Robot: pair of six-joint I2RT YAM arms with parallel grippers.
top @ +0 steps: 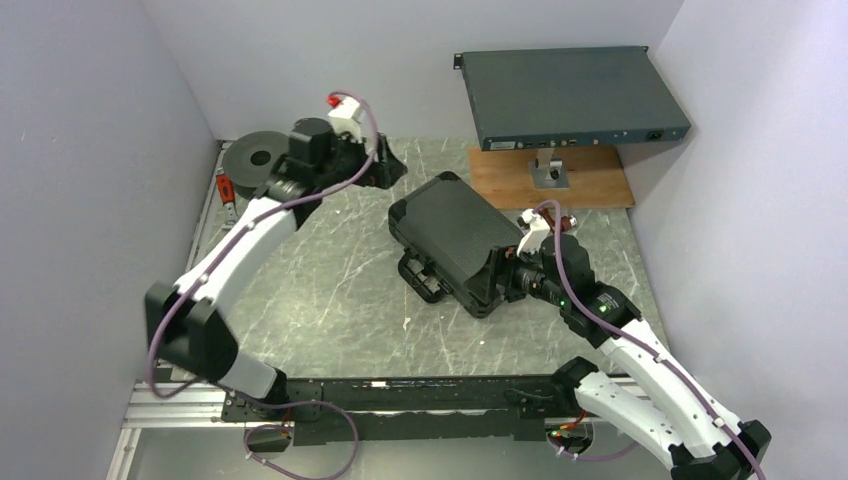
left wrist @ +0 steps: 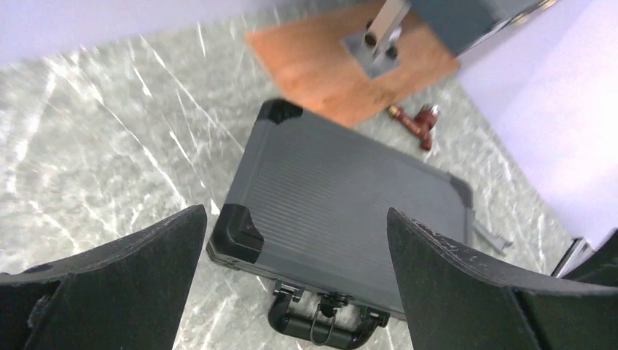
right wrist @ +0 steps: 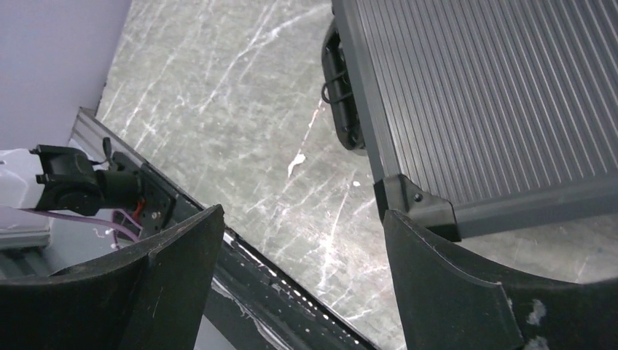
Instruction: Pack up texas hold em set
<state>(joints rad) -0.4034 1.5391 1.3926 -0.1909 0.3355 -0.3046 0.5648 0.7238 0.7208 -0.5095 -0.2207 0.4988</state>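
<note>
briefcase [top: 452,235] shut, long axis running far-left to near-right. right gripper [right wrist: 302,215] at its near-right corner, fingers apart, empty. left gripper [left wrist: 295,215] well off, likewise apart.

The briefcase [left wrist: 342,197] has a ribbed, matt grey lid with smooth black plastic corners. The desk [left wrist: 95,146] looks like smooth, grey veined stone. Upper centre, the board [left wrist: 321,65] is matt brown wood.
</note>
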